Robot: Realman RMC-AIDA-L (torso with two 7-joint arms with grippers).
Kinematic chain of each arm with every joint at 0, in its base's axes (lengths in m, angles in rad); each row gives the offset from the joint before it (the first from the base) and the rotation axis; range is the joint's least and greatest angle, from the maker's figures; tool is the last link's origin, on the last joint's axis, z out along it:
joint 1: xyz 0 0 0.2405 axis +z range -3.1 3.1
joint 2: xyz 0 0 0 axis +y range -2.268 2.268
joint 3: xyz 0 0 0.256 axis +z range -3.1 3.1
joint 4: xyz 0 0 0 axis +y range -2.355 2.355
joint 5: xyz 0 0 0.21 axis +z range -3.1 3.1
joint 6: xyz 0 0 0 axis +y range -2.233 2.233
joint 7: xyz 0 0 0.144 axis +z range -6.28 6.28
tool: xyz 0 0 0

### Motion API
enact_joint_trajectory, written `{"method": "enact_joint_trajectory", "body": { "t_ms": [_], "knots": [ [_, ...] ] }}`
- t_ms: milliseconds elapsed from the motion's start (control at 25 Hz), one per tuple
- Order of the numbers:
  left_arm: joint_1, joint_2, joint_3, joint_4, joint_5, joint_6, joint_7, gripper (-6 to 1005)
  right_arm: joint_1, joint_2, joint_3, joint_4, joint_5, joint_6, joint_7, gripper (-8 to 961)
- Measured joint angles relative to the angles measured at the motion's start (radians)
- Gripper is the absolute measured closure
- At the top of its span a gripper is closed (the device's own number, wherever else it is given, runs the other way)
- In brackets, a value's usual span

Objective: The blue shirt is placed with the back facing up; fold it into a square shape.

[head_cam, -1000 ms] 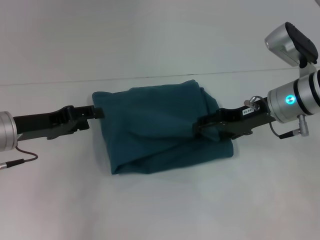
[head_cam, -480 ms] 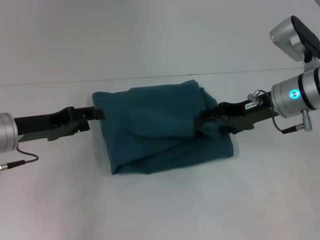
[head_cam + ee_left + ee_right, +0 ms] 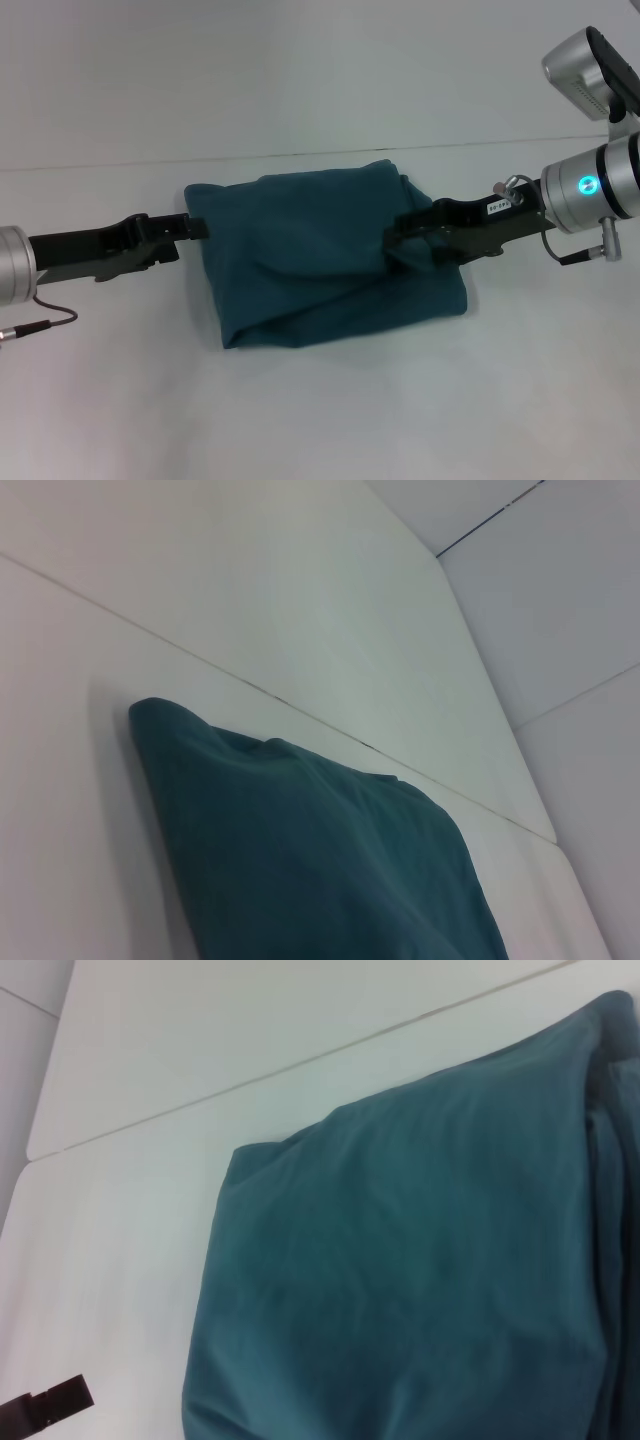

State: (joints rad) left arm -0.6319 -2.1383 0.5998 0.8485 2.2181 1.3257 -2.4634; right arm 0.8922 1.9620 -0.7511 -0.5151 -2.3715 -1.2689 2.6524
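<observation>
head view puts the blue shirt (image 3: 325, 260) in the middle of the white tabletop (image 3: 300, 420), folded into a rough, lumpy square with its nearer edge slanting and one loose fold across the top. no container is anywhere on the tabletop. my left hand (image 3: 196, 227) sits at the shirt's left edge near the far corner, touching the cloth; whether it is apart or together i cannot tell. my right hand (image 3: 402, 238) lies on the shirt's right side, its tips pressed into a bunched fold, apparently clamped on it. left wrist view shows only the shirt's far corner and the tabletop's far seam. right wrist view alone shows the smooth top layer, with my left hand's dark tip beyond it.
</observation>
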Motion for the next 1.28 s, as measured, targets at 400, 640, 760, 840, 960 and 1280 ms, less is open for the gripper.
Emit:
{"method": "enact_joint_trajectory", "body": {
  "t_ms": [400,640,760,840,960,1280],
  "knots": [
    [-0.002,0.0,0.0,0.0,0.0,-0.002,0.0,325,-0.01,-0.005,-0.001,0.0,0.004,0.003,0.007,225],
    [-0.006,0.0,0.0,-0.008,0.0,-0.002,-0.002,326,-0.01,-0.006,0.001,0.0,0.005,0.004,0.008,376],
    [-0.009,0.001,0.0,-0.01,0.0,-0.007,-0.002,326,-0.01,-0.007,0.002,0.0,0.005,0.003,0.008,525],
    [-0.009,0.001,0.0,-0.01,0.0,-0.01,-0.003,326,-0.01,-0.008,0.002,0.0,0.005,0.003,0.008,613],
    [-0.01,0.001,0.001,-0.01,0.0,-0.012,-0.004,326,-0.01,-0.008,0.003,0.0,0.005,0.005,0.007,731],
    [-0.011,0.0,0.002,-0.01,0.0,-0.011,-0.007,327,-0.012,-0.016,0.003,0.0,0.005,0.0,0.002,942]
  ]
}}
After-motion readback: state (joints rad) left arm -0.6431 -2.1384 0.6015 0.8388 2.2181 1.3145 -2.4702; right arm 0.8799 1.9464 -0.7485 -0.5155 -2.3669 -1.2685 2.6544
